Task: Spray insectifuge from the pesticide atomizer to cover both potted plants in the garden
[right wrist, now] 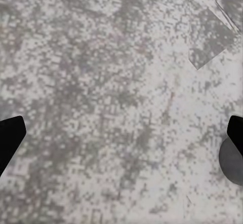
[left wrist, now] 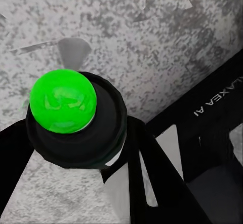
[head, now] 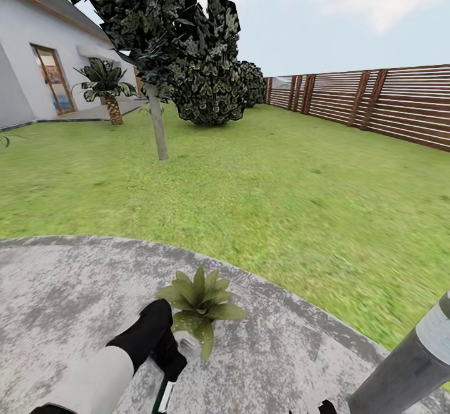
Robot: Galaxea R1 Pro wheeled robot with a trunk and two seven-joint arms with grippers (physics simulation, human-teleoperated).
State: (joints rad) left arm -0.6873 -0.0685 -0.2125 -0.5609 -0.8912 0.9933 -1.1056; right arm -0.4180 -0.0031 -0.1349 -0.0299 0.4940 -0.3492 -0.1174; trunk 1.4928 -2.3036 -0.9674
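My left gripper (left wrist: 76,148) is shut on the pesticide atomizer (left wrist: 81,127), a dark bottle whose bright green tip (left wrist: 63,101) faces the left wrist camera over the stone. In the head view the left gripper (head: 164,354) hangs low, right beside a potted plant (head: 199,301), a low rosette of speckled green leaves in a small grey pot (head: 187,342). A sliver of the atomizer (head: 164,396) shows under the hand. My right gripper (right wrist: 121,133) is open over bare patio stone, its black fingertips (right wrist: 10,138) at the frame's edges. The second potted plant is out of view.
The round mottled grey patio (head: 75,289) meets the lawn (head: 262,183) ahead. A grey bollard light (head: 406,364) leans in at the near right. Farther off stand a thin-trunked tree (head: 159,120), a palm (head: 109,89) by the house, and the slatted fence (head: 387,102).
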